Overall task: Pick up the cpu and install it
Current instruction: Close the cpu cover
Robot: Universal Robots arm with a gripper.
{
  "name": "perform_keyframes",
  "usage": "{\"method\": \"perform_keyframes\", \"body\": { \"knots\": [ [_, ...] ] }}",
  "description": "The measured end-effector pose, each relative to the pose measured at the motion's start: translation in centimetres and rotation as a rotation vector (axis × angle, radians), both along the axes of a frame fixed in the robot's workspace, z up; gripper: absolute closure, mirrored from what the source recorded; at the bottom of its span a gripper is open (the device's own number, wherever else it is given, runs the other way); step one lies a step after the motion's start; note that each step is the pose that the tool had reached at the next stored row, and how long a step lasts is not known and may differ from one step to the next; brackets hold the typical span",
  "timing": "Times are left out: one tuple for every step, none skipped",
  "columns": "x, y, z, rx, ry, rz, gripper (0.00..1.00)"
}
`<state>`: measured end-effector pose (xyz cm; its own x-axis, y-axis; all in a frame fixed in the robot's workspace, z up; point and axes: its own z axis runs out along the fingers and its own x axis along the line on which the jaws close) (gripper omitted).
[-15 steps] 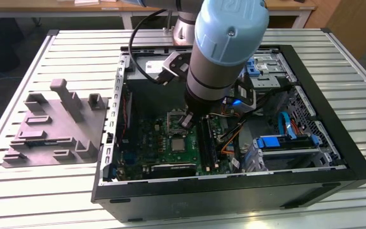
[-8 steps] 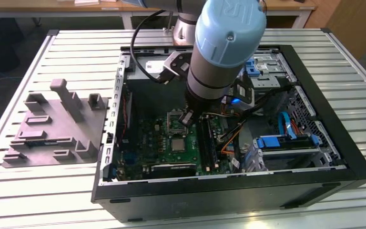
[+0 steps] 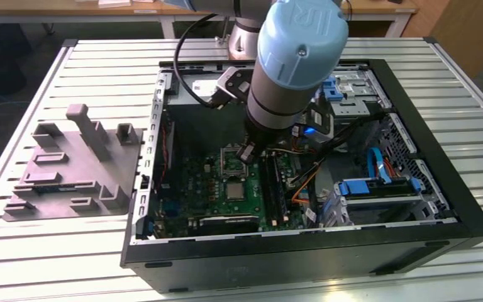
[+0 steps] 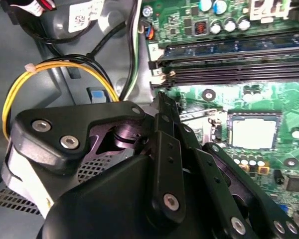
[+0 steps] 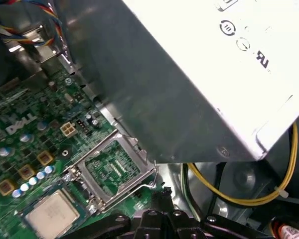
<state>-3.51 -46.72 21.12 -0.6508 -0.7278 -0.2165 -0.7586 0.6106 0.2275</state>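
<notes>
Resting in its socket, the cpu (image 4: 253, 133) lies beside the half-hidden end effector (image 4: 162, 99).

- I'm seeing an open black case (image 3: 443, 233) lying on a slatted white table (image 3: 48, 264).
- A grey fixture (image 3: 65, 170) is sitting beside it, on the exterior view's left.

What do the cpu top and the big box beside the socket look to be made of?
The cpu top looks like matte silvery metal: flat, pale, evenly dull. The big box looks like bare sheet metal, grey with soft reflections and folded edges, carrying a white label.
</notes>
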Motion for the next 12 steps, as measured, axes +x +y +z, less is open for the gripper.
{"method": "perform_keyframes", "body": {
  "knots": [
    [0.00, 0.05, -0.08, 0.0048, 0.0000, 0.001, 0.89],
    [0.01, 0.13, -0.13, 0.0084, 0.0000, 0.001, 0.89],
    [0.01, 0.20, -0.21, 0.0122, 0.0000, 0.002, 0.89],
    [0.01, 0.23, -0.30, 0.0152, 0.0000, 0.002, 0.89],
    [-0.02, 0.26, -0.40, 0.0164, -0.0003, 0.002, 0.89],
    [-0.05, 0.30, -0.48, 0.0163, -0.0003, 0.003, 0.89],
    [-0.07, 0.36, -0.56, 0.0161, -0.0003, 0.003, 0.89],
    [-0.07, 0.48, -0.62, 0.0159, -0.0002, 0.004, 0.89],
    [-0.07, 0.62, -0.69, 0.0160, -0.0003, 0.005, 0.89],
    [-0.07, 0.72, -0.76, 0.0163, -0.0003, 0.006, 0.89],
    [-0.07, 0.84, -0.81, 0.0164, -0.0003, 0.007, 0.89],
    [-0.09, 0.93, -0.89, 0.0165, -0.0003, 0.007, 0.89]
  ]
}}
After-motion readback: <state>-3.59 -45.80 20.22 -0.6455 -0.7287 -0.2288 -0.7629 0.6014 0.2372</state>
